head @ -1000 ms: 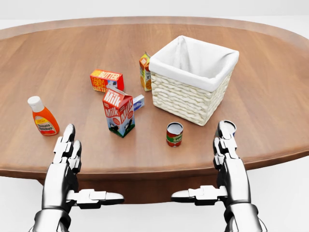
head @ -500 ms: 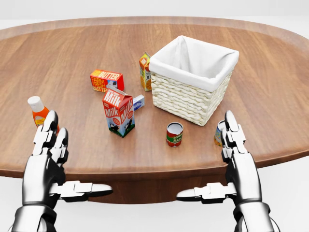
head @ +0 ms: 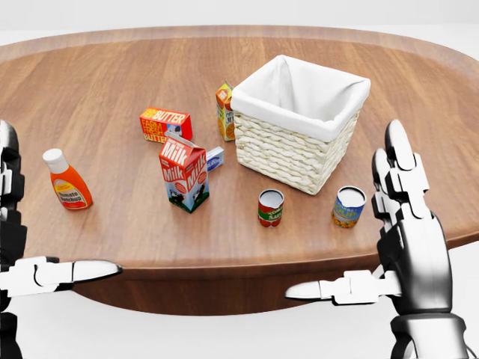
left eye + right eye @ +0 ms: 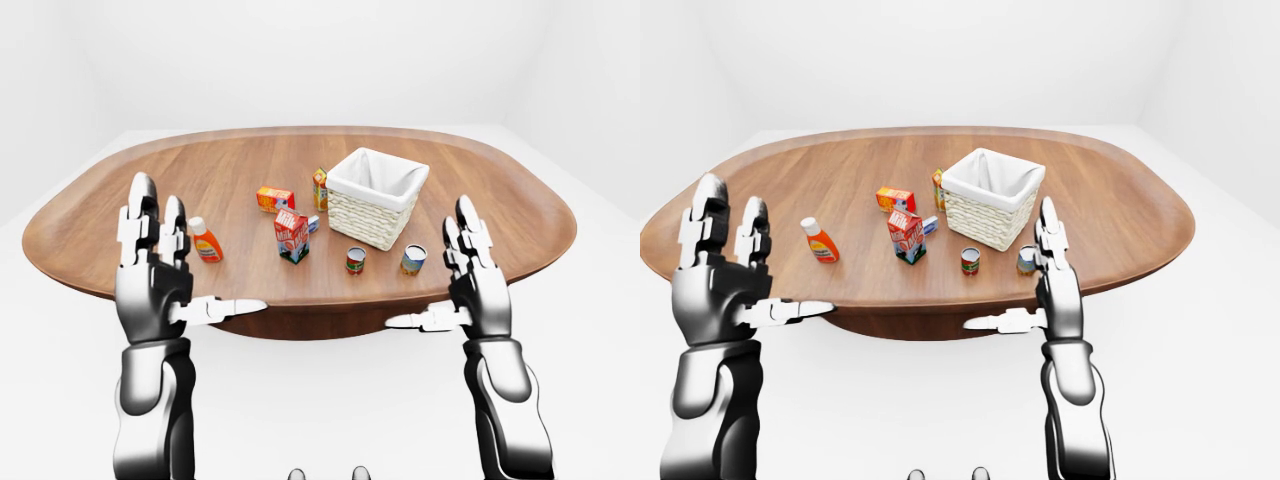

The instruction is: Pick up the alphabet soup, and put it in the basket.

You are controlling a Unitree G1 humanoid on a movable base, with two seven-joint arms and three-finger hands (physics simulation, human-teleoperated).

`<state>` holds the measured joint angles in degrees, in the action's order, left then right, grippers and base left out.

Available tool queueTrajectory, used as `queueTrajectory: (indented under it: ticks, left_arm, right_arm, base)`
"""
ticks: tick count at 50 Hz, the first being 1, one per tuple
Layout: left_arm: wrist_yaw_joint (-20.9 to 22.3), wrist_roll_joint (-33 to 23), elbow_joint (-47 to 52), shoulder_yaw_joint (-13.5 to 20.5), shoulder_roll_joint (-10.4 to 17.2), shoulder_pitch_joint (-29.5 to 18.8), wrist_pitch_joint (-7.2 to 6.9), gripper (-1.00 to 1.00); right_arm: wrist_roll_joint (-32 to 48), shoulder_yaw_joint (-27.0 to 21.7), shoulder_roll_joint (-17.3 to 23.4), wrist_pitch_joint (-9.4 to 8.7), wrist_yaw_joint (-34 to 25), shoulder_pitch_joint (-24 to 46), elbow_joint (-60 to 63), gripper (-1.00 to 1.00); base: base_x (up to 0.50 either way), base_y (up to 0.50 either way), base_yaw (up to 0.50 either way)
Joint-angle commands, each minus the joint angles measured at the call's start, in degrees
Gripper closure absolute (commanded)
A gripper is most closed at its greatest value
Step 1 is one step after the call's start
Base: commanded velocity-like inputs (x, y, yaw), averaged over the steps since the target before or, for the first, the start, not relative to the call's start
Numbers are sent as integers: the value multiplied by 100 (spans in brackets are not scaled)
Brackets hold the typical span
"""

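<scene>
The alphabet soup (image 3: 349, 206) is a small can with a blue and yellow label. It stands upright on the wooden table (image 3: 112, 90), just below the right corner of the white-lined wicker basket (image 3: 298, 120). My right hand (image 3: 397, 224) is open, fingers pointing up, to the right of the can and apart from it. My left hand (image 4: 165, 270) is open and empty at the table's near left edge, close to the orange sauce bottle (image 3: 66, 180).
A red tomato can (image 3: 270, 208) stands left of the soup. A milk carton (image 3: 183, 173), a butter box (image 3: 165, 124), a small orange carton (image 3: 224, 111) and a small blue and white box (image 3: 215, 158) stand left of the basket.
Both hands have risen and spread apart, the left toward the left edge, the right to the right. The soup can, hidden behind the right hand before, now shows fully.
</scene>
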<state>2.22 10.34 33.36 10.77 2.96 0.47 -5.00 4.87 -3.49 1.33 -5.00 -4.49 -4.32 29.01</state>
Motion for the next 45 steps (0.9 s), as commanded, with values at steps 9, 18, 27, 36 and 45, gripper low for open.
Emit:
queueTrajectory:
  ticks: [9,18,27,36,45]
  left_arm:
    - [-23,116,331,155,38,-43,0,-100]
    - [-19,108,338,145,43,-37,0,-100]
    - [-2,99,335,136,42,-30,0,-100]
    - [15,73,272,129,32,-35,0,-100]
    - [7,81,305,135,32,-30,0,-100]
  right_arm:
    - [37,-44,-17,0,-61,-39,414,-100]
    - [47,-53,-13,0,-63,-39,437,-100]
    - [73,-37,-13,0,-67,-42,418,-100]
    - [109,-18,-14,0,-68,-49,371,-100]
    - [235,12,-15,0,-113,-70,305,-100]
  base:
    - [0,-31,0]
    - [0,-50,0]
    - [0,-50,0]
    - [0,-50,0]
    - [0,-5,0]
